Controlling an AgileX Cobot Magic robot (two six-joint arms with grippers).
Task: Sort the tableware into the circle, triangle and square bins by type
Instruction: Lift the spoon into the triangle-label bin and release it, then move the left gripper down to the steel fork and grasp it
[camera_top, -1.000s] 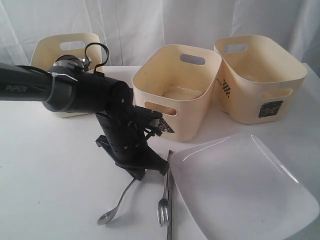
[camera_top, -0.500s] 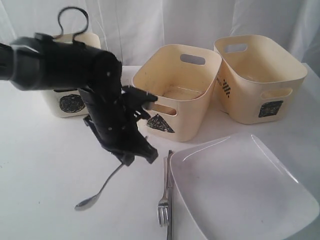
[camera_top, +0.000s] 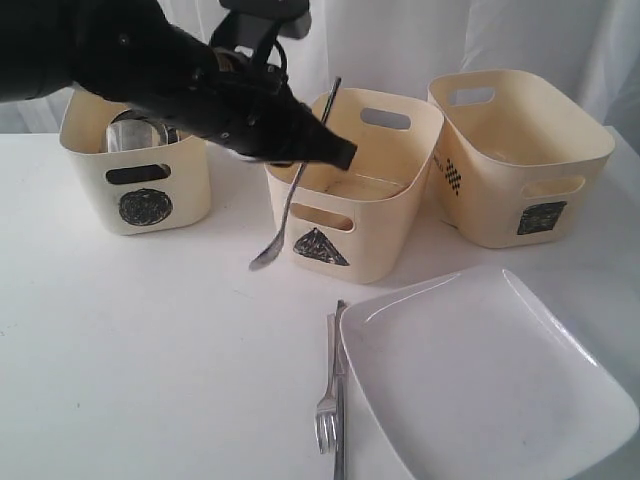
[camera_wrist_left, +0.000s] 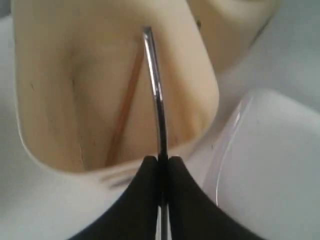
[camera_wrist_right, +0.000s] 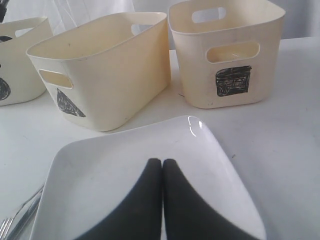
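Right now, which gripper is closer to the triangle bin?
Left. The left gripper is right at the triangle bin rim, gripping the spoon. The right gripper hangs shut over the white plate, with the bin beyond the plate's far edge.

Three cream bins were present: one circle bin (camera_top: 135, 190), one triangle bin (camera_top: 380, 230), one square bin (camera_top: 500, 190). Cutlery outside the bins numbered three pieces: one spoon (camera_wrist_left: 159, 100), one fork (camera_top: 326, 405), one knife (camera_top: 339, 460). One white square plate (camera_top: 480, 380). Steelware (camera_top: 135, 135) inside the circle bin could not be counted.
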